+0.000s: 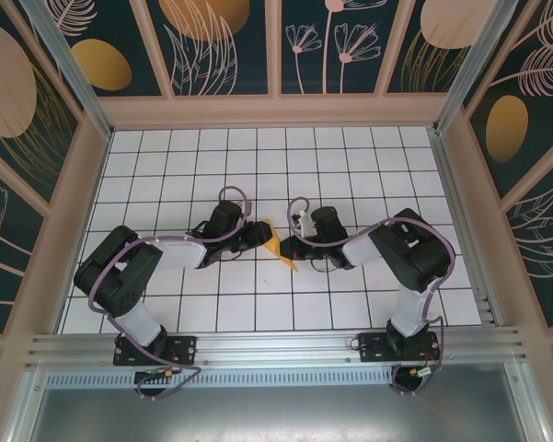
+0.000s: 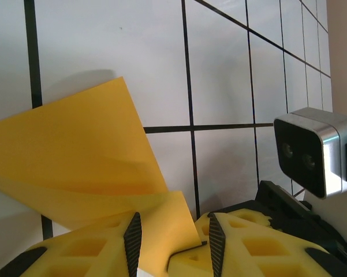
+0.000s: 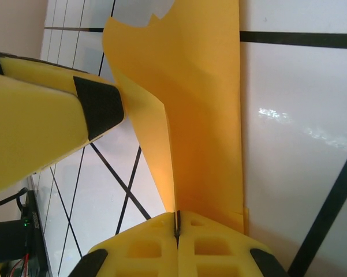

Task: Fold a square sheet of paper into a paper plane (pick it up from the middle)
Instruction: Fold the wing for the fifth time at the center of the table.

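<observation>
Orange paper (image 1: 274,241), white gridded table (image 1: 350,166) (black lines), teal floral walls (image 1: 359,78).

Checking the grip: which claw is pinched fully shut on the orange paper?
The right claw, jaws pressed together on the paper; the left claw stands with jaws apart.

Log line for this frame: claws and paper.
right claw: shut on paper | left claw: open, paper corner between jaws | paper: bent, folding unfinished
</observation>
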